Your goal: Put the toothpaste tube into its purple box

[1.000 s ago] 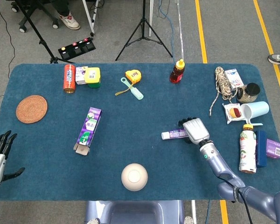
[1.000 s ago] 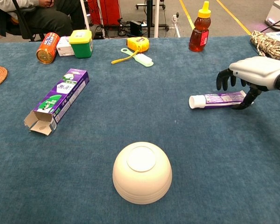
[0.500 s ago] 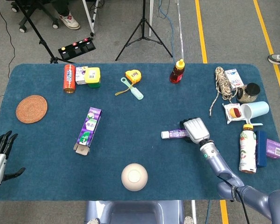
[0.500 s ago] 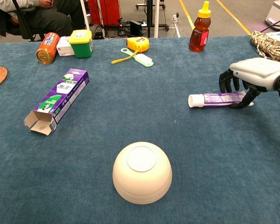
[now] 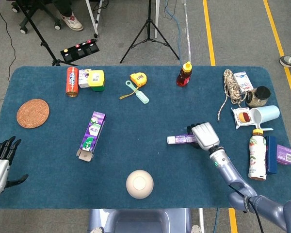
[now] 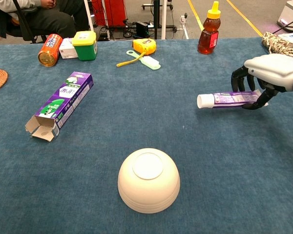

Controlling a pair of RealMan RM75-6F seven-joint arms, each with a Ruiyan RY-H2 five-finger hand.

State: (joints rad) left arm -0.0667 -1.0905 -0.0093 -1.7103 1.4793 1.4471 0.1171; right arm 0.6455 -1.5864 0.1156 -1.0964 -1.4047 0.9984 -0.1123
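Since the earlier frames, the toothpaste tube [image 5: 181, 139] has lifted slightly, cap end tilting up. Head view: right hand [image 5: 205, 136] grips the tube's tail at about four o'clock on the table [image 5: 136, 111]; the purple box [image 5: 91, 131] lies at nine o'clock of it, well apart, open flap toward the robot. Left hand [image 5: 0, 162] hovers at the table's eight o'clock edge, fingers spread, empty. Chest view: right hand [image 6: 271, 73] pinches the tube [image 6: 229, 99]; one tube, one box [image 6: 61, 104], one upturned bowl [image 6: 148, 179] between them. Likely best: keep the tube level, cap leading, and bring the left hand to steady the box mouth.
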